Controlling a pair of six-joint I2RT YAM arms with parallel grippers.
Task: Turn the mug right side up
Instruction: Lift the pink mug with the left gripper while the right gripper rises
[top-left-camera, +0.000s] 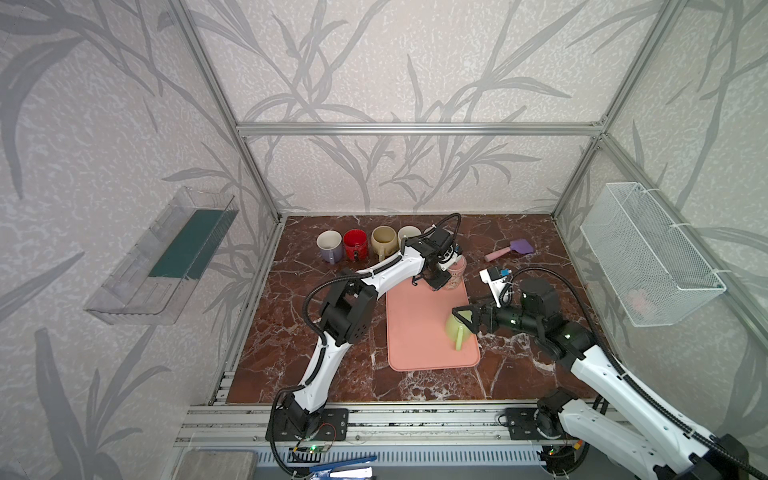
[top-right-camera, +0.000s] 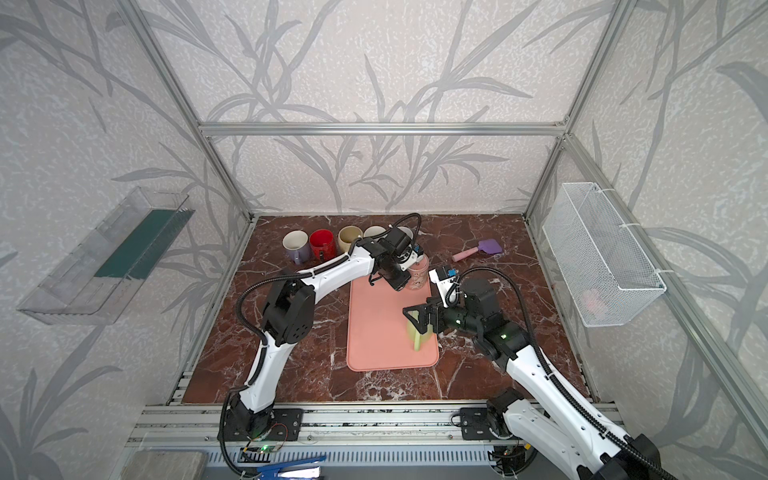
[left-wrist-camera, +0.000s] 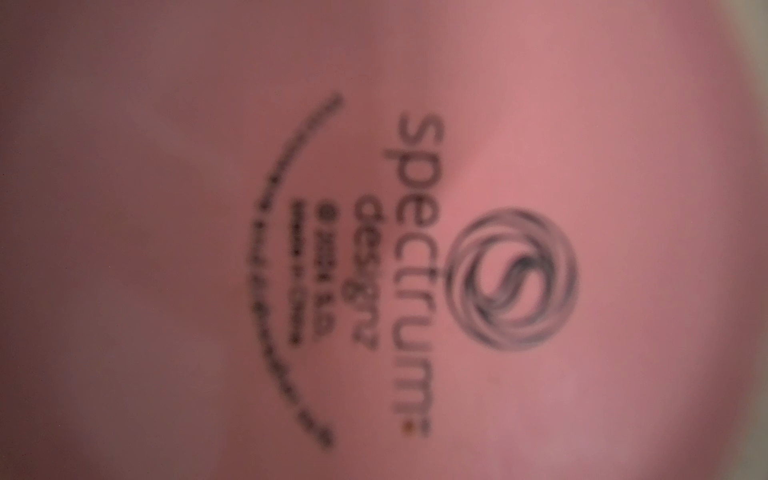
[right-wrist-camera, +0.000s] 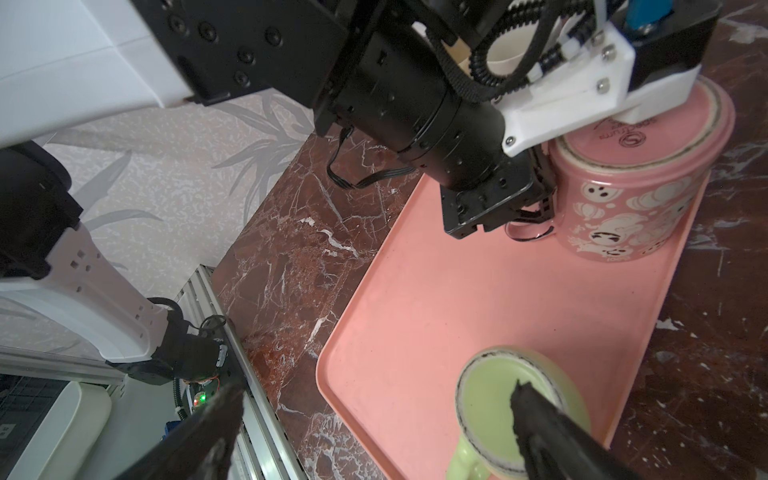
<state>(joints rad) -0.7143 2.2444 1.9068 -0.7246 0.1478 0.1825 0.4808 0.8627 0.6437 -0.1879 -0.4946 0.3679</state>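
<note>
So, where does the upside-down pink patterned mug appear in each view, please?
A top view: pink ghost-patterned ceramic mug on the pink plastic tray's far right corner.
A top view: mug, same corner.
Left wrist: mug's printed base fills it.
Right wrist: mug on tray corner.
Landmark: tray.

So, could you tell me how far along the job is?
Looks done: the back-row mugs stand upright. In hand: the left gripper is shut on the handle of the upside-down pink mug. Left: turning it, and the green mug, base up on the tray under the open right gripper.
</note>
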